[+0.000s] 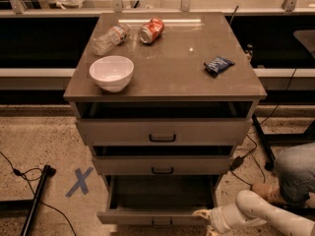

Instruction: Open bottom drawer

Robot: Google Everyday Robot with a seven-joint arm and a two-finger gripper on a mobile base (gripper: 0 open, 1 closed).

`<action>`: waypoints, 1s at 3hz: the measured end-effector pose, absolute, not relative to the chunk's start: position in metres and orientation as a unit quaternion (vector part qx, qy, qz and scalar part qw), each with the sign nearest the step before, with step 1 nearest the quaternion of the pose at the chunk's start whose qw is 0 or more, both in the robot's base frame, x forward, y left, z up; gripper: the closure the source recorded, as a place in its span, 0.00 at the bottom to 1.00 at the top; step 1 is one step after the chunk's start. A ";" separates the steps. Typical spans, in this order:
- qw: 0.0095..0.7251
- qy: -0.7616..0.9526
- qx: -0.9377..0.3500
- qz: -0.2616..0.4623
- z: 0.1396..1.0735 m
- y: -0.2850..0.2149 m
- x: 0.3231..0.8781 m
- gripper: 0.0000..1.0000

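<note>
The bottom drawer is the lowest of three grey-brown fronts. It is pulled well out, and its dark empty inside shows from above. Its small dark bar handle sits at the centre of the front, close to the lower edge of the view. My gripper is at the right end of that drawer front, on a cream arm that comes in from the lower right. The gripper's lower part is cut off by the frame edge.
The middle drawer and top drawer stand slightly ajar. On the cabinet top are a white bowl, a clear bottle, a red can and a blue packet. A blue tape X and black pole lie left; a jeans leg is right.
</note>
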State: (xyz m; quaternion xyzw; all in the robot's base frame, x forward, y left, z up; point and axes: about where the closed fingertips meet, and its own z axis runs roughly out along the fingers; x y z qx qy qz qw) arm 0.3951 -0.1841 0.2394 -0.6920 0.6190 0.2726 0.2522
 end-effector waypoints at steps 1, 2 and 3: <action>0.285 0.608 -0.691 0.268 0.260 -0.172 0.405 0.29; 0.314 0.603 -0.689 0.254 0.279 -0.159 0.431 0.23; 0.330 0.614 -0.674 0.245 0.282 -0.149 0.462 0.40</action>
